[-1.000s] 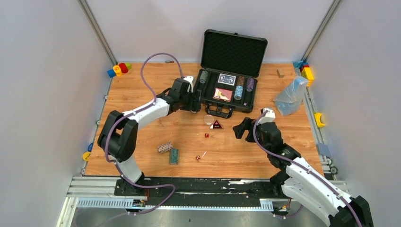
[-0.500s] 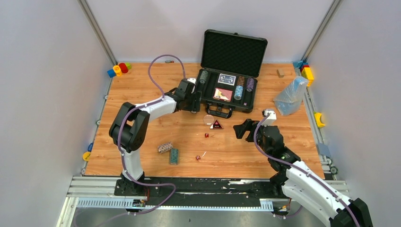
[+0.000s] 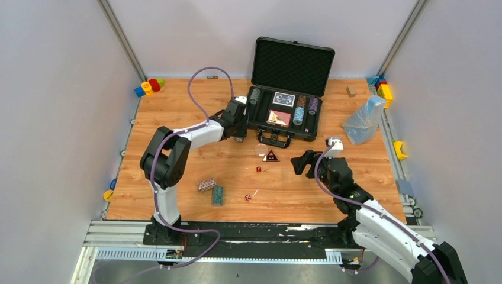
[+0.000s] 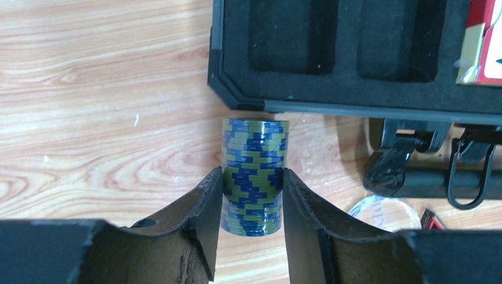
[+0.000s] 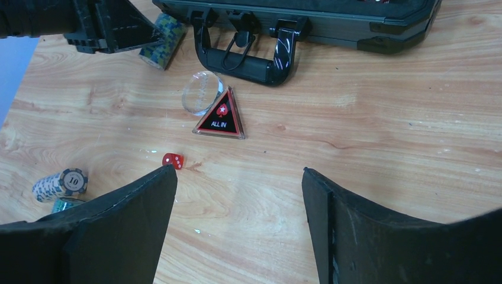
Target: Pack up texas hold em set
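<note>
The black case (image 3: 293, 65) lies open at the back, with chip rolls and two card decks (image 3: 283, 99) in its foam. Just outside its front-left corner (image 4: 237, 97) a blue-and-green chip roll (image 4: 254, 148) lies on the table. My left gripper (image 4: 251, 171) is shut on this roll, both fingers touching its sides. My right gripper (image 5: 240, 170) hangs open over bare wood, a red die (image 5: 172, 160) by its left fingertip. The triangular "ALL IN" button (image 5: 220, 118) and a clear disc (image 5: 201, 93) lie before the case handle (image 5: 254, 50).
Two more chip rolls (image 3: 206, 184) (image 3: 218, 194) and a second red die (image 3: 247, 197) lie at the front left. Toy blocks (image 3: 148, 87) sit in the back-left corner and more (image 3: 383, 89) at the back right. A clear plastic bag (image 3: 364, 120) lies right of the case.
My left gripper's jaws have closed from wide onto the chip roll, and the left arm's elbow swung right. The right gripper narrowed slightly and barely moved.
</note>
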{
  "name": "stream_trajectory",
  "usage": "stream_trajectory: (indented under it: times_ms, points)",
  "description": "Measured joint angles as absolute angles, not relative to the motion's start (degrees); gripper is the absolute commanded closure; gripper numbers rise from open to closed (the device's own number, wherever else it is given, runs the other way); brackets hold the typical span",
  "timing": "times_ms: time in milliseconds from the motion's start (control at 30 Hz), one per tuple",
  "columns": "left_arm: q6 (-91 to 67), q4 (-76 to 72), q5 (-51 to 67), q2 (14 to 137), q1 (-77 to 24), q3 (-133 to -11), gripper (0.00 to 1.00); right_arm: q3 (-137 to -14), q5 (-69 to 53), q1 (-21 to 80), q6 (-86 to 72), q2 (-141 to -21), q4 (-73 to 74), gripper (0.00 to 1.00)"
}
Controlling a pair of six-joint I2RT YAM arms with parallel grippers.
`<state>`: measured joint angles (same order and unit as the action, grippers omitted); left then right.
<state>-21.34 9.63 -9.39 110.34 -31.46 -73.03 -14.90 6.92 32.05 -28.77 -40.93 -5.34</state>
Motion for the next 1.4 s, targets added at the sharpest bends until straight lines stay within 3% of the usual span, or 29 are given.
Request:
stream_trajectory:
  times_ms: [700,1167,1400]
  points:
    - [-20.6,17.4,-7.3,93.0,-31.4,-67.6,0.66,-14.9,7.2,32.1,-28.6,-45.5,-5.8,0.22]
    - [-20.0,18.5,-2.9,93.6,-29.7,-80.0,0.66,-15.2,6.9,32.1,-28.8,-49.1,-6.4,0.22]
    - [-19.0,18.3,1.2,102.2,-27.9,-90.5,0.66,-15.2,6.9,32.1,-28.8,-49.1,-6.5,0.22]
